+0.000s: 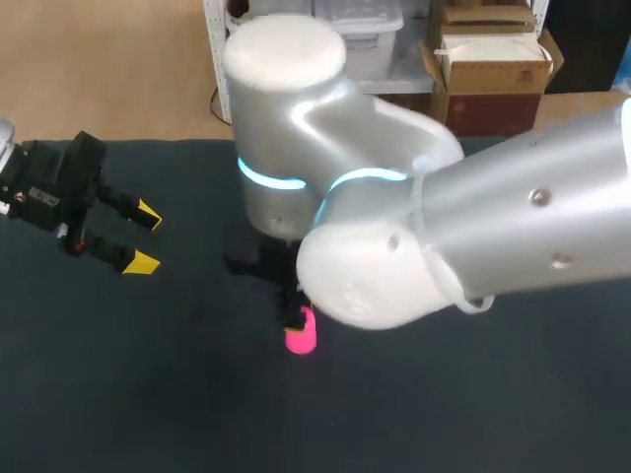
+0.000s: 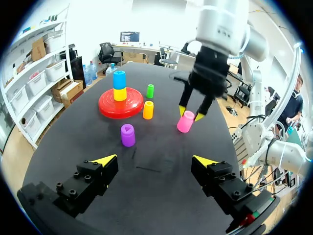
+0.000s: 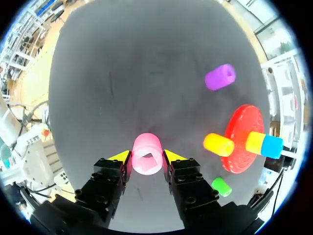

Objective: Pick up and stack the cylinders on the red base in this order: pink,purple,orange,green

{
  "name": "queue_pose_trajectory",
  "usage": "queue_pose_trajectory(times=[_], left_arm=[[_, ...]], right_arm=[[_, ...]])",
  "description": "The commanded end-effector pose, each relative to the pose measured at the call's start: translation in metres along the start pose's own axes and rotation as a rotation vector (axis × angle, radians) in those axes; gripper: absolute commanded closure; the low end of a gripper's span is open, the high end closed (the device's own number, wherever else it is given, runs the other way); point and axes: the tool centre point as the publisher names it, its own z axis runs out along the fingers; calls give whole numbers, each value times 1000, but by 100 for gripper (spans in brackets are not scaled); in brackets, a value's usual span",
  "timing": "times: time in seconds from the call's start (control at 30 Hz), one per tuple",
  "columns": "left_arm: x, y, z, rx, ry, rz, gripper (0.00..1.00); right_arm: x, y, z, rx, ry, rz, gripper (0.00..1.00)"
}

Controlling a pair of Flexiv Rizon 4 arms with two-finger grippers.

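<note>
Your right arm [image 1: 375, 266] fills the head view, its elbow nearest the camera and its wrist pointing down at the middle of the table [image 2: 161, 152]. The right gripper [image 3: 146, 157] is clenched on the pink cylinder [image 3: 146, 149], one finger pressed to each side, and the cylinder leans a little, held off the tabletop. Your left gripper [image 2: 154, 160] sits back at the left side, spread wide with nothing between its fingers. Ahead of it the purple cylinder [image 2: 127, 135] stands alone. Beyond that the orange cylinder [image 2: 147, 110] stands just beside the red base [image 2: 121, 105], the green cylinder [image 2: 150, 91] farther back. On the base a blue cylinder [image 2: 120, 80] stands atop a yellow cylinder [image 2: 120, 94].
</note>
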Motion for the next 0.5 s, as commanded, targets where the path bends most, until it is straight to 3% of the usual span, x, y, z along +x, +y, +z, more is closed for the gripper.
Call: queue_pose_trajectory(times=[0.03,0.23,0.5], left_arm=[[2,0,0,-1,-3,3,0],[2,0,0,-1,-3,3,0],[2,0,0,-1,-3,3,0]], right_arm=[[15,-19,-51,-1,-77,26,100],[16,-66,-105,-2,-90,54,100],[19,-138,-133,-5,-80,145,100]])
